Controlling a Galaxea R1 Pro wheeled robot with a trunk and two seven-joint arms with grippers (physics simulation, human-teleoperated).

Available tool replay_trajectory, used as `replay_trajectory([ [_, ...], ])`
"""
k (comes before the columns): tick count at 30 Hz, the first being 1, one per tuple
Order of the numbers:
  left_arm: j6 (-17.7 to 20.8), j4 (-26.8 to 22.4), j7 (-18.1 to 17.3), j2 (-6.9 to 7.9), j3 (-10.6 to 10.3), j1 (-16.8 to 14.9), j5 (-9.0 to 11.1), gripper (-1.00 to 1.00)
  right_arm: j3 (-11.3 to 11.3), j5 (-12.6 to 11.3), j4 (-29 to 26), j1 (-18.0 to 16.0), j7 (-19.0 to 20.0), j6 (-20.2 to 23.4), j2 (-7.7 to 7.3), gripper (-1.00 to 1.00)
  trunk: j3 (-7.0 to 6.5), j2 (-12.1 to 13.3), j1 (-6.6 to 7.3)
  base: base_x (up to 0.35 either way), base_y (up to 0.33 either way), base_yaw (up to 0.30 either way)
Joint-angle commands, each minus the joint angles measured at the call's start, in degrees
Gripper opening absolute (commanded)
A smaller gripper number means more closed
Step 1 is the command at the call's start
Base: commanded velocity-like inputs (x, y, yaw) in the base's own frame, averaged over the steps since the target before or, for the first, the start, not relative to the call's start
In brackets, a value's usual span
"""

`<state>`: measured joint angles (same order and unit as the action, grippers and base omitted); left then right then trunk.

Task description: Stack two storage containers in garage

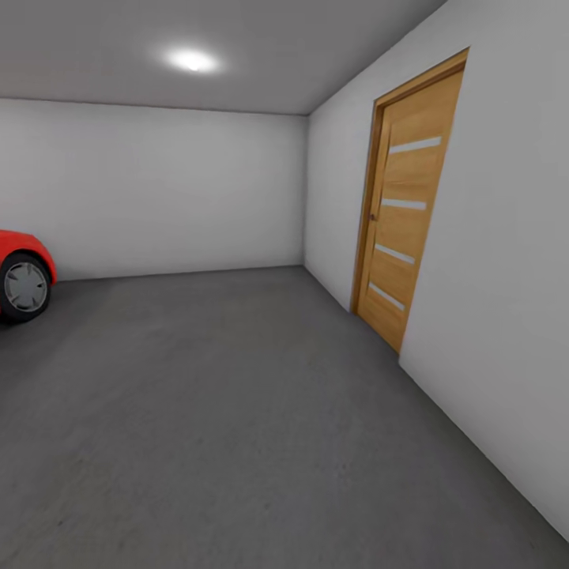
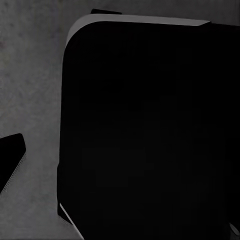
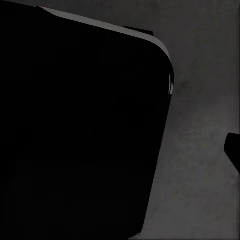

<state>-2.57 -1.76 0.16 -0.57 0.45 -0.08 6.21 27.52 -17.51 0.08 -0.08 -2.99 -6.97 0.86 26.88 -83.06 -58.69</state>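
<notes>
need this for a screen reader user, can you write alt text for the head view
A bare garage with pale grey walls and a dark grey concrete floor. A closed wooden door with pale horizontal strips stands in the right wall, and the front of a red car shows at the left edge. One round ceiling light glows above.

I see open floor ahead in the garage, running to the back wall. A red car stands at the far left, near that wall. The right wall closes that side, with a shut wooden door in it. At each wrist, a black rounded body blocks much of the floor below.
</notes>
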Motion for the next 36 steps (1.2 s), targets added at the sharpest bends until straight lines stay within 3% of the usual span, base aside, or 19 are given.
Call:
replay_trajectory([
  [1,-0.1,0.0,0.0,-0.01,0.0,0.0,0.6,1.0,0.5,-0.5,0.0,0.0,-0.2,-0.2,-0.02,1.0,0.05,0.0,-0.03,0.324,0.0,0.0],
  [36,-0.1,0.0,0.0,0.03,0.0,0.0,0.6,1.0,0.4,-0.5,0.0,0.0,-0.2,-0.2,-0.07,1.0,0.05,0.0,-0.03,0.324,0.0,-0.014],
])
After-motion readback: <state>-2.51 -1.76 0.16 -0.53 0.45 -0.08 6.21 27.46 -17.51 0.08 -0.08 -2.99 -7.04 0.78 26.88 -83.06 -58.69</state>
